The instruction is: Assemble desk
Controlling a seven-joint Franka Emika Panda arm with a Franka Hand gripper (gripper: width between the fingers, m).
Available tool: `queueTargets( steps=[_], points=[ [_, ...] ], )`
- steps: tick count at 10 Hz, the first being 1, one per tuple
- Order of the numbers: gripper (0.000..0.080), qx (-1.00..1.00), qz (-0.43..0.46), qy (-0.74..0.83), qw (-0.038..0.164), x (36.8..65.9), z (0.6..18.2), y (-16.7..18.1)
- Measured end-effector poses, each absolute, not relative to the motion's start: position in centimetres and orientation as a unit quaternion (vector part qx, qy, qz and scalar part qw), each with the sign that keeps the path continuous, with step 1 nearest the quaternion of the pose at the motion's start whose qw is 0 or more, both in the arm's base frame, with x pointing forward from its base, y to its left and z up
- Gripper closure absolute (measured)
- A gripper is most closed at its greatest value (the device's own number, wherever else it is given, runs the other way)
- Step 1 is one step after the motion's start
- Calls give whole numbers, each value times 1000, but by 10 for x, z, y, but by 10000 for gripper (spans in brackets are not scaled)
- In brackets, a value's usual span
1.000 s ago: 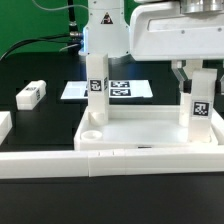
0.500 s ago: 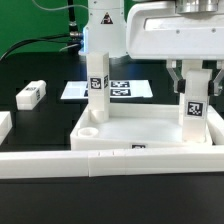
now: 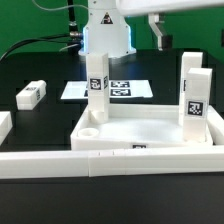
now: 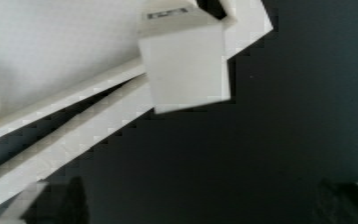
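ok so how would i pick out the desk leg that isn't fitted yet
Start at the big white desk top in the middle of the black table. Two legs stand upright in its far corners. Off the exterior view's left lies the loose leg, alone on the black surface near the flat marker board; it is the only leg lying on its side.

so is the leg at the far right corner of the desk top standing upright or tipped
Upright. In the exterior view the leg rises straight from the desk top's far right corner, parallel to the other two standing legs, with nothing gripping it.
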State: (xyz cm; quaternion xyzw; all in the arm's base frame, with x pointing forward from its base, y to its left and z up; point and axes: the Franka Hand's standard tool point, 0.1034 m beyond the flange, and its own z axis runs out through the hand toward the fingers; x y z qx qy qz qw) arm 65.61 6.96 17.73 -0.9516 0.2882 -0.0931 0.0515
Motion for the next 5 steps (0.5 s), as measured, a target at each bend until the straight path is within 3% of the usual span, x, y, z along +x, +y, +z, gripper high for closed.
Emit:
queueTargets(
  steps=[5],
  points=[
    [151,-952,-93,287,50,656,174,70]
  ],
)
